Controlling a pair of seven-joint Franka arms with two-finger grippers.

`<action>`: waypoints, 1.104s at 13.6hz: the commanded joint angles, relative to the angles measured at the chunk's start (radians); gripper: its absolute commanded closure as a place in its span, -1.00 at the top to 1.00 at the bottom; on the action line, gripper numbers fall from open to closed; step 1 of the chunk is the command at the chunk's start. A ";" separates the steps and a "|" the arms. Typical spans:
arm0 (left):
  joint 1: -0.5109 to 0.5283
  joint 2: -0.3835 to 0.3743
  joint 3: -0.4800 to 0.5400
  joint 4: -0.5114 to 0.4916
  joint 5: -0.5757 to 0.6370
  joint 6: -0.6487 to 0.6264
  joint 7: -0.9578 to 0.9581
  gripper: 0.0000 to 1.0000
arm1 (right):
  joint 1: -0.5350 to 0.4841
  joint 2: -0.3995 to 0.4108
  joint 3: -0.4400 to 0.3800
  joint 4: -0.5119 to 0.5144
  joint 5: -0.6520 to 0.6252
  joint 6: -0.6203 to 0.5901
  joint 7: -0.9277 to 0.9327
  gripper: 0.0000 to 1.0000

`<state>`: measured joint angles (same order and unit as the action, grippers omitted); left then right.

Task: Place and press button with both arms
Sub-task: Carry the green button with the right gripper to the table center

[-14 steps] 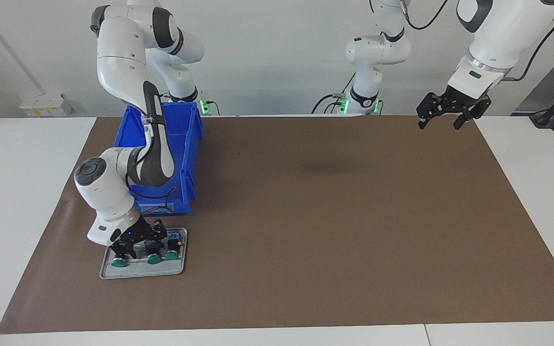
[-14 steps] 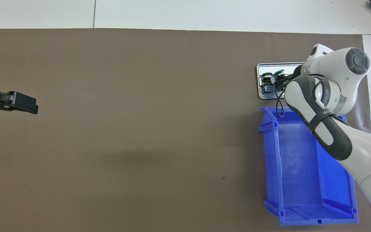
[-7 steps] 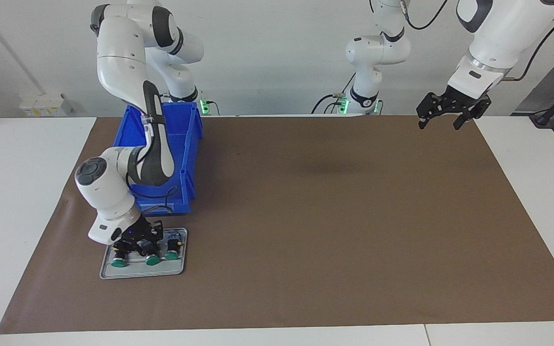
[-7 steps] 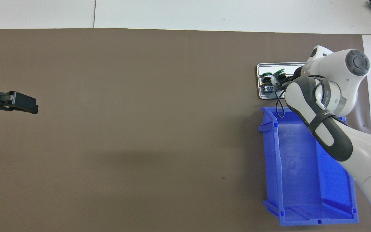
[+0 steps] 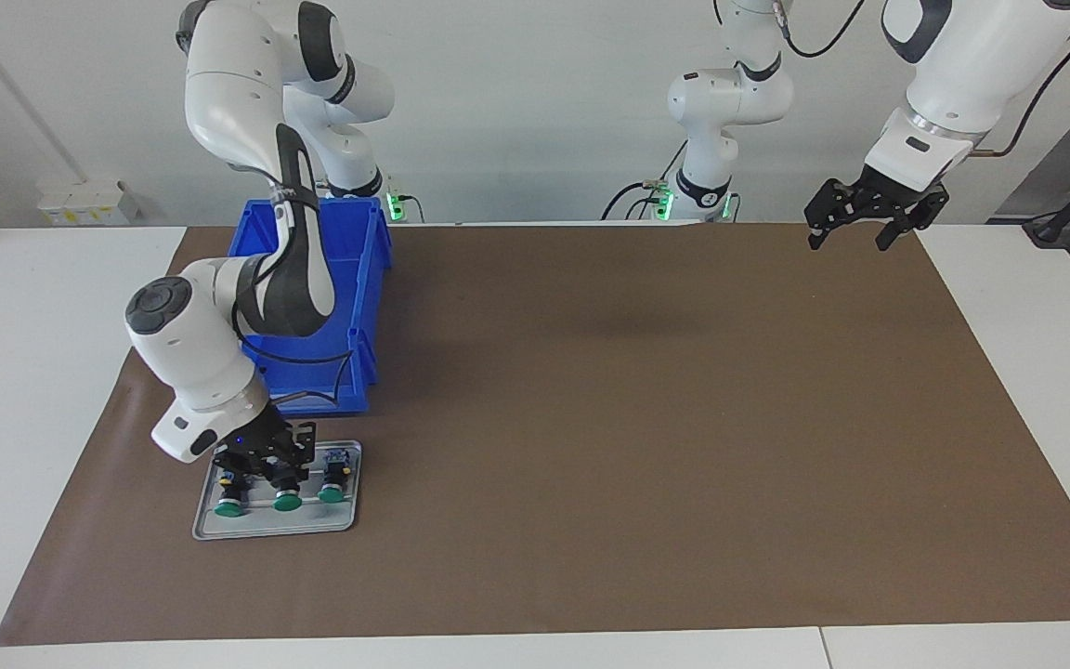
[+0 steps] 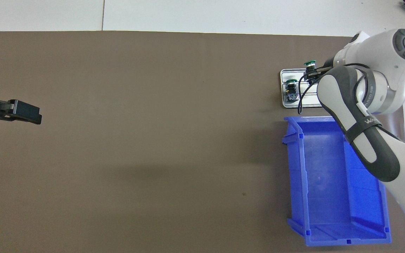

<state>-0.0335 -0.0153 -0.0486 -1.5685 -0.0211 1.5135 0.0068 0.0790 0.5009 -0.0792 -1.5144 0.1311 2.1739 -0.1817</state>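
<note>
The bench (image 5: 24, 372) carries a matte brown mat (image 5: 637, 418), a glossy blue plastic bin (image 5: 349, 307) and, farther from the robots, a shallow metal tray (image 5: 275, 528). The right pincer (image 5: 275, 472) is clamped on the middle button (image 5: 287, 502) over that tray, between 2 lookalikes (image 5: 228, 508) (image 5: 332, 494). The left pincer (image 5: 855, 228) waits with fingers spread over the mat's edge at its own end. My worry: the smooth round barrel could twist or slip, or clip a neighbour.
</note>
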 commanded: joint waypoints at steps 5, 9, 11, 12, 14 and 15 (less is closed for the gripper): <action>0.009 -0.029 -0.004 -0.033 0.001 0.004 -0.008 1.00 | 0.139 0.002 0.001 0.206 -0.113 -0.229 0.654 -1.00; 0.009 -0.029 -0.005 -0.033 0.001 0.004 -0.008 1.00 | 0.255 -0.005 0.009 0.204 -0.114 -0.209 1.193 -1.00; 0.009 -0.029 -0.005 -0.033 0.001 0.004 -0.008 1.00 | 0.320 -0.018 0.009 0.186 -0.119 -0.169 1.475 -1.00; 0.009 -0.029 -0.004 -0.033 0.001 0.004 -0.008 1.00 | 0.349 -0.024 0.007 0.168 -0.119 -0.148 1.604 -1.00; 0.009 -0.029 -0.005 -0.033 0.001 0.004 -0.008 1.00 | 0.409 -0.028 0.007 0.132 -0.134 -0.120 1.849 -1.00; 0.009 -0.029 -0.005 -0.033 0.001 0.004 -0.008 1.00 | 0.435 -0.028 0.007 0.105 -0.171 -0.102 1.959 -1.00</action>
<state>-0.0335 -0.0153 -0.0486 -1.5685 -0.0211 1.5135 0.0068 0.4777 0.4906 -0.0722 -1.3437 0.0114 2.0233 1.5845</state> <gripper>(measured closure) 0.000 0.595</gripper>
